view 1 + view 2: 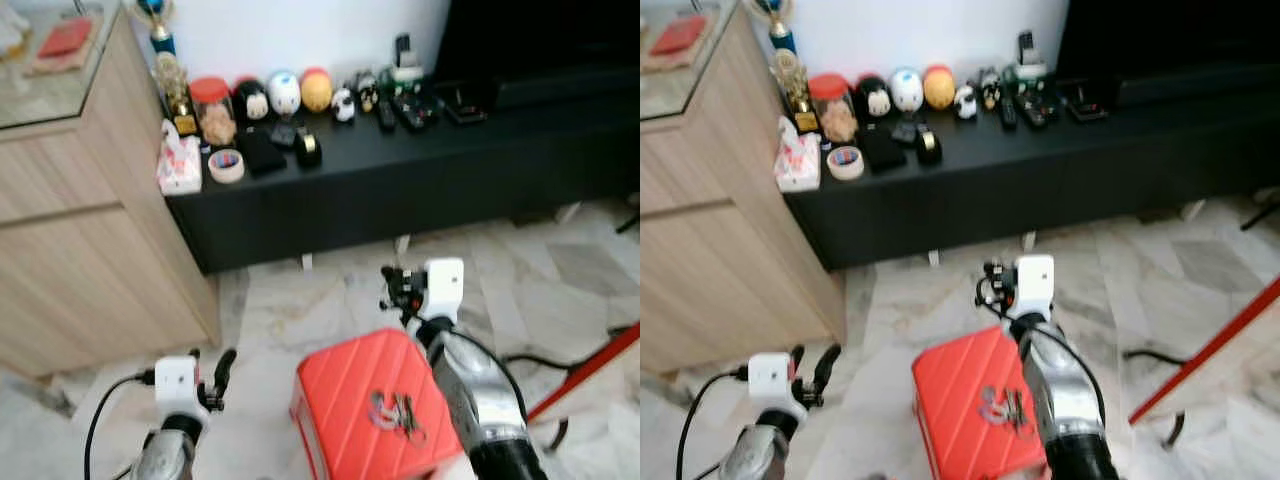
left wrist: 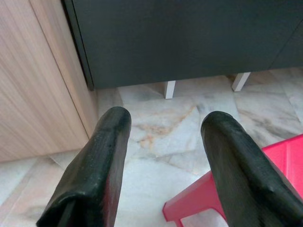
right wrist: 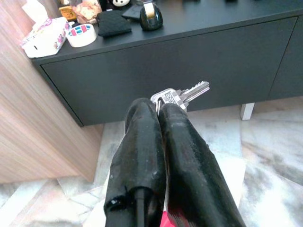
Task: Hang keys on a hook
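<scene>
My right gripper (image 3: 158,111) is shut on a bunch of silver keys (image 3: 182,93), whose blades stick out past the fingertips towards the black low cabinet (image 3: 180,61). In the eye views this gripper (image 1: 396,290) is held out over the marble floor, just beyond a red plastic stool (image 1: 350,400). A small dark tangled item (image 1: 397,413) lies on the stool top; I cannot tell what it is. My left gripper (image 1: 218,372) hangs low to the left of the stool, open with nothing between its fingers (image 2: 102,156).
The black cabinet top holds round figurines (image 1: 284,92), a tape roll (image 1: 226,165), a tissue box (image 1: 179,160) and a trophy (image 1: 170,70). A wooden cabinet (image 1: 80,230) stands at the left. A red bar (image 1: 590,370) and a dark cable (image 1: 520,360) cross the floor at the right.
</scene>
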### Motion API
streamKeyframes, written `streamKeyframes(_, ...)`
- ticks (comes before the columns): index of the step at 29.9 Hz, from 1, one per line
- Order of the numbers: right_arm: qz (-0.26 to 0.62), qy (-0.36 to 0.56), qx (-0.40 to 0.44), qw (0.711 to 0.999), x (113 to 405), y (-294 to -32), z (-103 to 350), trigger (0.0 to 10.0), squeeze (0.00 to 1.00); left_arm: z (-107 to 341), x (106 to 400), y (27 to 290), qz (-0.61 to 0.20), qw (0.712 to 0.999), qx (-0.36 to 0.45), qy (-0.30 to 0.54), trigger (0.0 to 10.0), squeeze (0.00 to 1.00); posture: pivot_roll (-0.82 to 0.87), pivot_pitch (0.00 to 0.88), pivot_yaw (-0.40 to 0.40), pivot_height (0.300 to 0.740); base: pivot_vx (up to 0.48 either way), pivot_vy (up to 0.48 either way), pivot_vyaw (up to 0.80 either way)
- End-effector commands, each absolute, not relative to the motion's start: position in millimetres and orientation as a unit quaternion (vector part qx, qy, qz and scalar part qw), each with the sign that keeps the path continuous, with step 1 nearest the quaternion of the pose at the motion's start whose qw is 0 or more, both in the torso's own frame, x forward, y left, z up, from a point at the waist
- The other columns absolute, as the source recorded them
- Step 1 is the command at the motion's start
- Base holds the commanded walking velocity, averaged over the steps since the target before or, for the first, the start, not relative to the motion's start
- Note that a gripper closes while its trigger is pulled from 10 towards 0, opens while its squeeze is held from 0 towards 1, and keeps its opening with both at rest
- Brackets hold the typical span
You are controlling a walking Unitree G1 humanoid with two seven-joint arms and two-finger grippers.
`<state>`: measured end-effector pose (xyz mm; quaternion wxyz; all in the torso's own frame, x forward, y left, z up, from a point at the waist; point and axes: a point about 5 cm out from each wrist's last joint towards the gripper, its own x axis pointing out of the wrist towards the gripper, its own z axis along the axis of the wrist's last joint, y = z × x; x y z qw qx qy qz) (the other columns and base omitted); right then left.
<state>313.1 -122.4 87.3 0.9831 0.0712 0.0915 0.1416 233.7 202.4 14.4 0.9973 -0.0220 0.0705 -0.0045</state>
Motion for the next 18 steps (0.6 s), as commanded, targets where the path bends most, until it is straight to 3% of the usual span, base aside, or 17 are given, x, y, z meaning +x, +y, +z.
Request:
streamKeyframes(1, 0.138, 0.095, 0.075, 0.983, 310.5, -124.1, 88.0, 10.0, 0.00, 10.6, 228.1, 204.5, -0.002, 0.997, -0.020, 0.077, 10.0, 0.00, 0.09, 0.063, -0.015, 0.723, 0.000, 0.000, 0.00)
streamKeyframes(11, 0.164, 0.076, 0.097, 0.979, 312.3, -114.7, 107.5, 10.0, 0.00, 19.9, 232.8, 206.1, -0.008, 0.998, -0.012, 0.058, 10.0, 0.00, 0.09, 0.068, -0.015, 0.723, 0.000, 0.000, 0.00)
streamKeyframes(18, 0.218, 0.082, 0.075, 0.970, 310.2, -92.2, 141.2, 10.0, 0.00, 49.5, 244.9, 186.3, -0.118, 0.993, 0.003, 0.012, 10.0, 0.00, 0.09, 0.070, -0.017, 0.723, 0.000, 0.000, 0.00)
